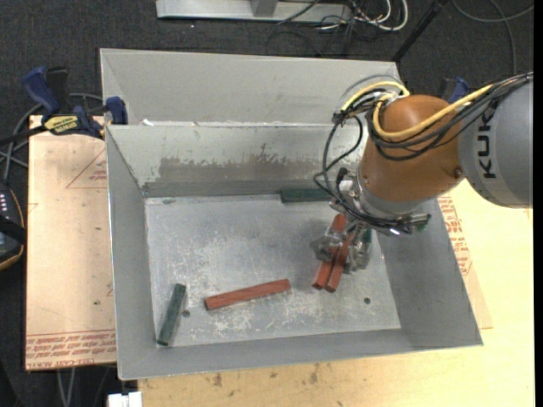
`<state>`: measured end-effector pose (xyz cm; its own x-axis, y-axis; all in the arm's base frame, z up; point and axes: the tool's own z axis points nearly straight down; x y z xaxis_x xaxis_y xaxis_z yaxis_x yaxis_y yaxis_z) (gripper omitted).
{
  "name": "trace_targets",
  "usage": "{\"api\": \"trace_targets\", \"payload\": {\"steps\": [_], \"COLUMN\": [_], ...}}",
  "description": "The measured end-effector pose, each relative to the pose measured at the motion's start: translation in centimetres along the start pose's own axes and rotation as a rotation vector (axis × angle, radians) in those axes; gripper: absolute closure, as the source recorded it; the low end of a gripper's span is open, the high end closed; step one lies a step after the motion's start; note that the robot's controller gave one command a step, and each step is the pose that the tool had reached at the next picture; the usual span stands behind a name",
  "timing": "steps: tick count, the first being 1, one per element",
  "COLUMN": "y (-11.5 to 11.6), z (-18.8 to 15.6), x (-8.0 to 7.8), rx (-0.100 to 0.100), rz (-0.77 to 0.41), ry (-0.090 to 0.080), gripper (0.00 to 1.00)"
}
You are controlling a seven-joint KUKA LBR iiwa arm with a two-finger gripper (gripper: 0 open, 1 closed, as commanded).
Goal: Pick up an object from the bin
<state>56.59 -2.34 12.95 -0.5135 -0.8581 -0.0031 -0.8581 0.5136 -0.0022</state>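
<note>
Grey metal made up the bin (254,236), and its floor was mostly bare. Lowest in the frame, at the lower left, a dark green stick (171,315) lay close to the left wall, almost up and down. To its right, low in the middle, a long red-brown block (246,295) lay nearly flat across the frame.

A bit higher, right of centre, was the gripper (344,251). Its two fingers were closed in on two short red-brown sticks (326,276), one finger on the left side and one on the right. The sticks ran steeply, from upper right down to lower left, and their lower ends poked out below the fingers. So the fingers crossed the sticks' thin way, which looked like a good hold. I could not tell if the sticks were off the floor yet.

The long block was apart from them on the left, so there seemed to be room to go straight up. The sloping right wall was near on the other side, so a swing to the right could bump it.

Higher in the frame, another dark green stick (302,195) lay along the foot of the back wall. The arm's orange cover (407,159) hung over the upper right.
</note>
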Motion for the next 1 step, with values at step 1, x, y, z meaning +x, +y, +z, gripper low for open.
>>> {"api": "trace_targets", "payload": {"steps": [1], "y": [0.55], "z": [-17.13], "x": [0.62], "rx": [0.007], "rz": [-0.022], "ry": [-0.003], "gripper": [1.0]}}
